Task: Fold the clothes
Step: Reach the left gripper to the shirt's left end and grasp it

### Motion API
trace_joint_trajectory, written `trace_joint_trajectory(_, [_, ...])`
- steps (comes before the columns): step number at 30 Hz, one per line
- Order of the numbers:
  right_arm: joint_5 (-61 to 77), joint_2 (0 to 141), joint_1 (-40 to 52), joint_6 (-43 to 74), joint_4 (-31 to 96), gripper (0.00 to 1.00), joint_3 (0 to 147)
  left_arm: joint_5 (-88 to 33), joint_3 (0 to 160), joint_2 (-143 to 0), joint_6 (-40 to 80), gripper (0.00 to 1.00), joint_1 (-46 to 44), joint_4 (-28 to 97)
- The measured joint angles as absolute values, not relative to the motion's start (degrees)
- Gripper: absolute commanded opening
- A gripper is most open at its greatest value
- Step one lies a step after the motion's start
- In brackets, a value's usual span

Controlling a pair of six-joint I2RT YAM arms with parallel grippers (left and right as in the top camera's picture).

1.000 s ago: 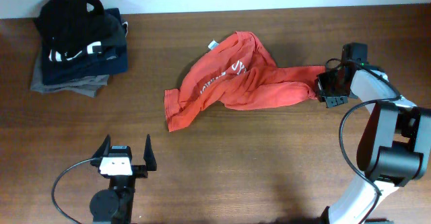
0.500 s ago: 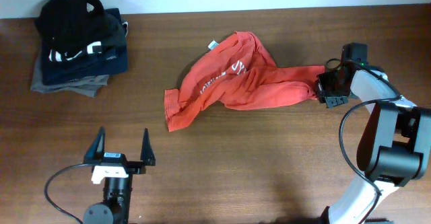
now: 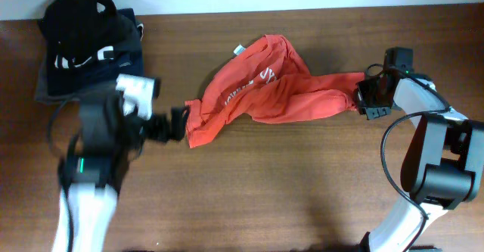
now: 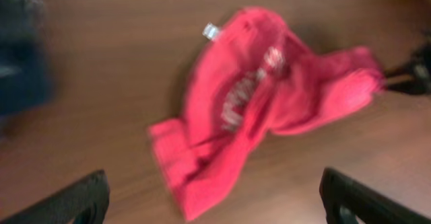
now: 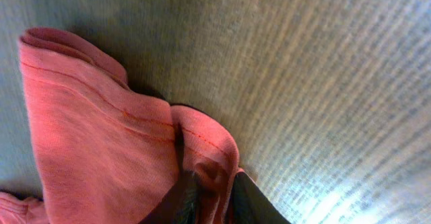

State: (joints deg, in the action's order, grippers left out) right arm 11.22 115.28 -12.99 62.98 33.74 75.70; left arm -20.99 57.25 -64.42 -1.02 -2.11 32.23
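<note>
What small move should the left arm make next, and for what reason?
Probably lower the open left gripper onto the nearest end of the crumpled T-shirt and close; the right gripper pinches the other end, so both could then spread it.

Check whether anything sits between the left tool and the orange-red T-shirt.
Nothing visible does. The open left tool points at the T-shirt's near corner, only table wood between; the dark clothes pile lies off to the side.

The T-shirt [image 3: 287, 101] is soft, matt orange-red cloth with stitched hems, and the surface [image 3: 302, 184] under it is brown wood grain with a slight sheen.
</note>
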Motion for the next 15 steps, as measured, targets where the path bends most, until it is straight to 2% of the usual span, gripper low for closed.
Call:
trace_joint_trajectory(4, [11.2,115.4,-13.0,63.0,33.6,0.24,75.7,-30.3,67.6,-82.7,-1.0,0.99,-2.1,33.5])
trace_joint_trajectory(8, [11.2,115.4,-13.0,63.0,33.8,0.24,75.7,-33.0,71.0,-95.3,-0.8,0.99,-2.1,34.2])
trace_joint_trajectory(11, [11.2,115.4,-13.0,62.7,33.8,0.24,75.7,-32.1,71.0,-100.4,1.4,0.99,-2.1,35.0])
trace_joint_trajectory(15, [11.2,115.4,-13.0,62.3,33.8,0.24,75.7,-25.1,71.1,-103.8,8.1,0.99,-2.1,37.4])
